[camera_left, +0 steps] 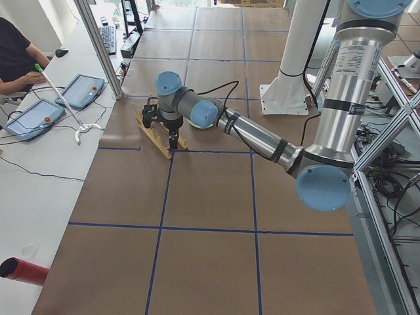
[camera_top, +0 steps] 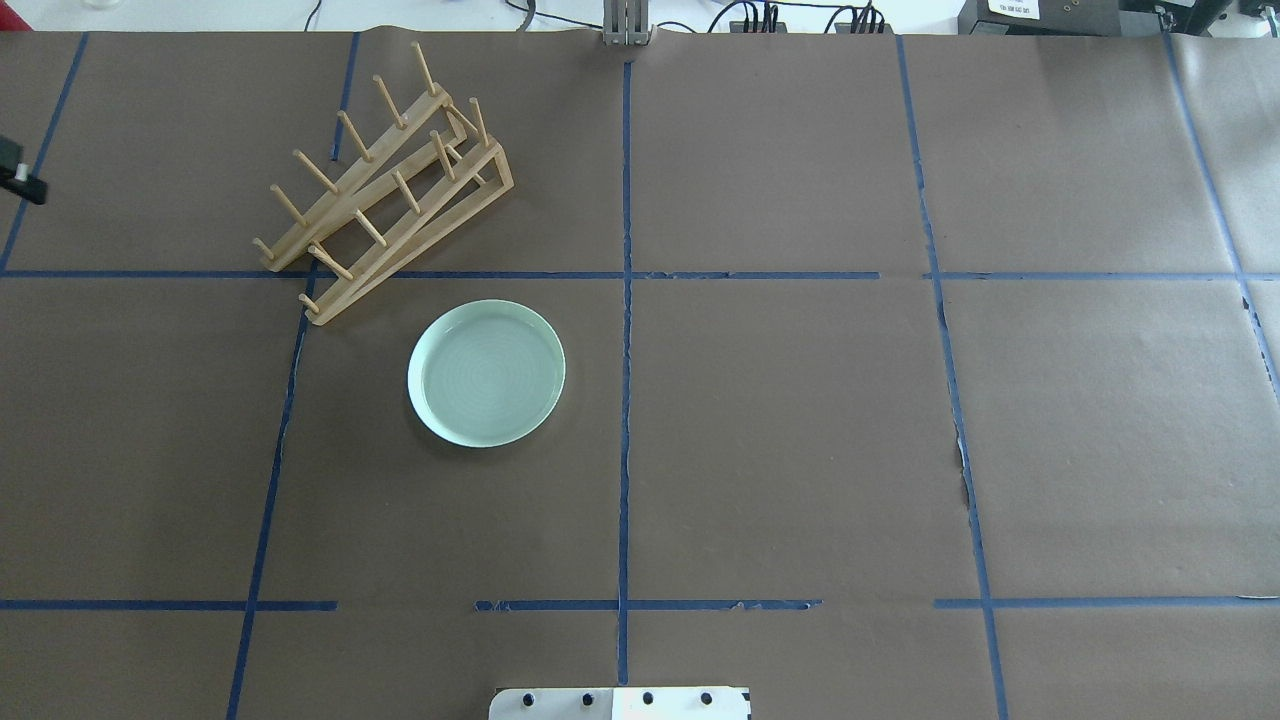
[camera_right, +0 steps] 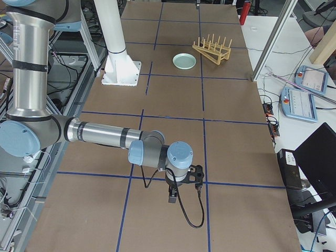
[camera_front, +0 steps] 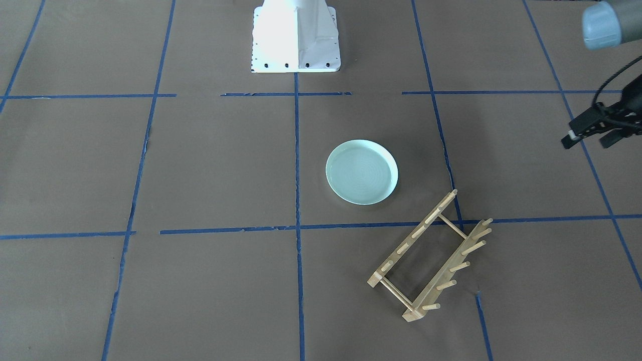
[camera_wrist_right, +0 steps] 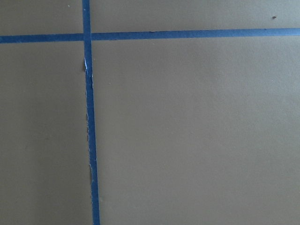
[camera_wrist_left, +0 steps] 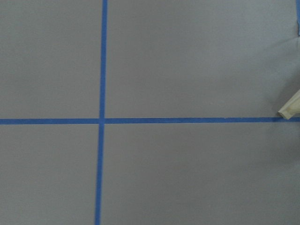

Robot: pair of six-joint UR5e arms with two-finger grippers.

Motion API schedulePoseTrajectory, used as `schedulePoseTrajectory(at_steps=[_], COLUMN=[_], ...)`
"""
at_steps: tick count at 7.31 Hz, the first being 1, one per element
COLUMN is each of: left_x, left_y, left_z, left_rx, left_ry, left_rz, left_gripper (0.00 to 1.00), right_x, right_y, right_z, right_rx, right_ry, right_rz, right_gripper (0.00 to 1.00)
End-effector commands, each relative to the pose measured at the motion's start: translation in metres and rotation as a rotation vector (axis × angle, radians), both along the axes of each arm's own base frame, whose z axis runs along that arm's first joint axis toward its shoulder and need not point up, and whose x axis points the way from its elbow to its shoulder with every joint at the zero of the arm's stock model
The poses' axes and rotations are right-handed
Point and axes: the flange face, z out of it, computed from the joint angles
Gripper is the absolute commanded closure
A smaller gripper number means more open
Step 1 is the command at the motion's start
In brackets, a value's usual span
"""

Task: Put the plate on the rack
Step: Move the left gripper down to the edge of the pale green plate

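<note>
Notably, the plate (camera_front: 361,172) lay flat on the table (camera_front: 200,165), near but clear of the rack (camera_front: 431,258), toward the middle from the left claw (camera_front: 586,142), which hung spread and empty, far nearer than the right claw (camera_right: 184,193) (also spread).

The overhead camera looks forward and down from behind the robot (camera_top: 560,708) toward the rack (camera_top: 352,183). The front camera faces back from beyond the rack, sharing it. End cameras view the surface (camera_top: 800,420) lengthwise. Wrist cameras sit close above it, and the left one catches a rack corner.
</note>
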Motion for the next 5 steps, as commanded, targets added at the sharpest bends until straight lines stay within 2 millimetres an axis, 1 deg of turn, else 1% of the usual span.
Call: schedulePoseTrajectory(at_steps=[1, 2, 3, 4, 5], left_x=[0.127, 0.182, 0.243, 0.298, 0.353], left_y=[0.014, 0.027, 0.034, 0.043, 0.045], left_z=[-0.098, -0.127, -0.168, -0.172, -0.185], left_rx=[-0.151, -0.147, -0.089, -0.077, -0.034], left_ry=[0.038, -0.012, -0.102, -0.138, -0.189], left_rz=[-0.082, -0.061, -0.064, -0.015, -0.002], left_gripper=[0.0, 0.0, 0.0, 0.0, 0.0], right_x=[0.0, 0.0, 0.0, 0.0, 0.0], right_y=[0.0, 0.0, 0.0, 0.0, 0.0], right_z=[0.0, 0.0, 0.0, 0.0, -0.001], right_rx=[0.0, 0.0, 0.0, 0.0, 0.001], right_ry=[0.0, 0.0, 0.0, 0.0, 0.0], right_rz=[0.0, 0.0, 0.0, 0.0, 0.0], right_gripper=[0.0, 0.0, 0.0, 0.0, 0.0])
